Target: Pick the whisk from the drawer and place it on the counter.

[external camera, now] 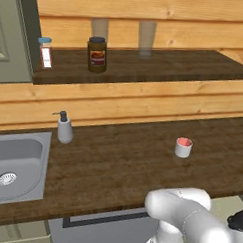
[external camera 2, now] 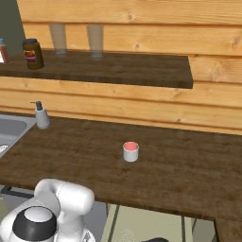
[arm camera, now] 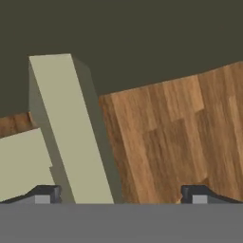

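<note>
A: Whisk location?
B: Can't tell for sure. There's a faint pale wiry shape low in the right base view, below the tabletop edge beside the arm, which may be it, but it's too faint to call. Nothing silver lies on the tabletop (external camera: 121, 168).

A: Drawer?
B: Hand view has a pale beige panel (arm camera: 71, 133) standing tilted over wood-plank floor (arm camera: 175, 137), probably the drawer's side wall. I can't see inside it. Left base view shows a grey front panel with a dark bar (external camera: 104, 219) under the tabletop edge, just left of the arm.

A: Gripper?
B: Gripper (arm camera: 122, 194) is low, under tabletop level. Its two dark tips sit far apart at the bottom of the hand view, so the jaws are wide with nothing between them.

A: Progress?
B: Early, I'd say. No grasp made, whisk not lifted and nothing placed. Left to do: find the whisk, close on it, lift it out and set it down on the tabletop.

A: What else is on top?
B: Small white cup with pink inside (external camera 2: 131, 151) mid-tabletop, soap bottle (external camera: 64, 127) beside the steel sink (external camera: 21, 164). Brown jar (external camera: 97, 54) and a small blue-lidded shaker (external camera: 45, 52) on the upper shelf (external camera 2: 142, 71). There's plenty of bare wood around the cup for the drop.
</note>
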